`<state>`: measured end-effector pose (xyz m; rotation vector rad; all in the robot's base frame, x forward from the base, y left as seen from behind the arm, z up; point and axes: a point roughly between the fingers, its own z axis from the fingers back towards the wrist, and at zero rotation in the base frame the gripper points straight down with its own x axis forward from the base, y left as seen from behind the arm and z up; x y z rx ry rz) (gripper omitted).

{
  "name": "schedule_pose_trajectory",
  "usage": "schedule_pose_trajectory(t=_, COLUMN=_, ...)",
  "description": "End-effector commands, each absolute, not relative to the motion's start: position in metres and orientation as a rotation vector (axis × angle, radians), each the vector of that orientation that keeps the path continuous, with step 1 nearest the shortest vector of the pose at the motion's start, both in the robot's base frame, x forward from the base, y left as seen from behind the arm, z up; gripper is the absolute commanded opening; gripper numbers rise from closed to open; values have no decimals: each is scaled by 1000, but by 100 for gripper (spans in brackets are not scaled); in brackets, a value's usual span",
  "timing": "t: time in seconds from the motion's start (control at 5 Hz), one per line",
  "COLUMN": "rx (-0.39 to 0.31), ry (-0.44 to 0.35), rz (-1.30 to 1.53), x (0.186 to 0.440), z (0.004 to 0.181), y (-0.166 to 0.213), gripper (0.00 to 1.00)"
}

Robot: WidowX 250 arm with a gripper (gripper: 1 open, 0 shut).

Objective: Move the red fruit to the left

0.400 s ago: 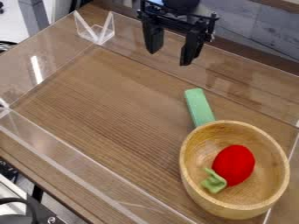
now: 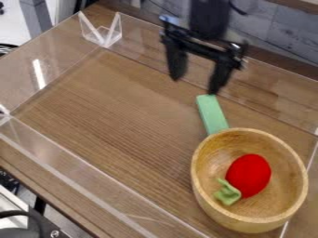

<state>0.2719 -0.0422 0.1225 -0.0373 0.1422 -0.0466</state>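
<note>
The red fruit (image 2: 248,174), small, round and bright red with a light green stem piece at its lower left, lies inside the wooden bowl (image 2: 206,186) at the lower right. My gripper (image 2: 200,76) hangs above the back of the wooden floor, up and to the left of the bowl. It points down, its two black fingers stand apart and nothing is between them. Its right fingertip is just above the far end of the green block.
A flat light-green oblong block (image 2: 213,113) lies on the wood just behind the bowl. Clear acrylic walls (image 2: 50,70) fence the wooden floor (image 2: 112,121) on all sides. A clear bracket (image 2: 99,31) stands at the back left corner.
My gripper has come down and slightly to the right, nearer the green block and bowl. Fruit, bowl and block have not moved.
</note>
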Motion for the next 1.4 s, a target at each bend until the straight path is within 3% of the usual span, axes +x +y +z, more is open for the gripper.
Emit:
schedule_pose_trajectory(t=0.0, rx=-52, ry=88, rz=-60, x=264, z=139, y=-77, gripper=100)
schedule_pose_trajectory(t=0.4, rx=-80, ry=75, rz=-153, x=252, z=136, y=-141, gripper=100)
schedule_pose_trajectory(t=1.2, rx=-87, ry=38, rz=-64, x=226, z=89, y=-136, gripper=100)
